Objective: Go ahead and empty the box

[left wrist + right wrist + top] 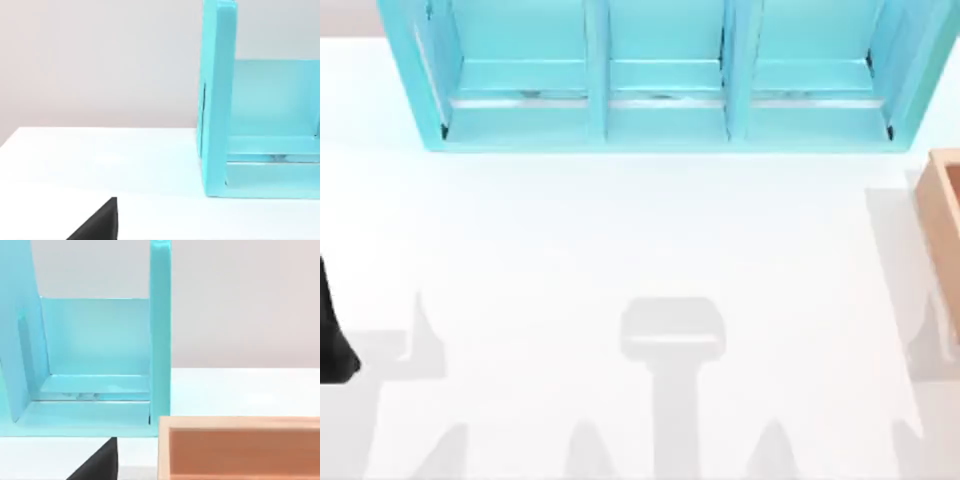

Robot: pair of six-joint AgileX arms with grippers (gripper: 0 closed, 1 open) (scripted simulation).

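Note:
The box (944, 205), tan-orange wood with thick plain walls, stands at the table's right edge and is cut off by the top view's border. In the right wrist view the box (240, 447) lies close ahead, showing its far rim and an inner wall; its floor and contents are hidden. A black corner of my right gripper (98, 463) shows just short of the box's end. My left arm (332, 335) sits parked at the table's left edge, and a black corner of my left gripper (98, 223) hangs over bare table.
A big cyan three-compartment cabinet (660, 110) spans the back of the white table (620, 230). Its left end (217, 100) faces my left wrist camera. Its right compartment (95, 340) stands just behind the box. Grey shadows fall on the near half of the table.

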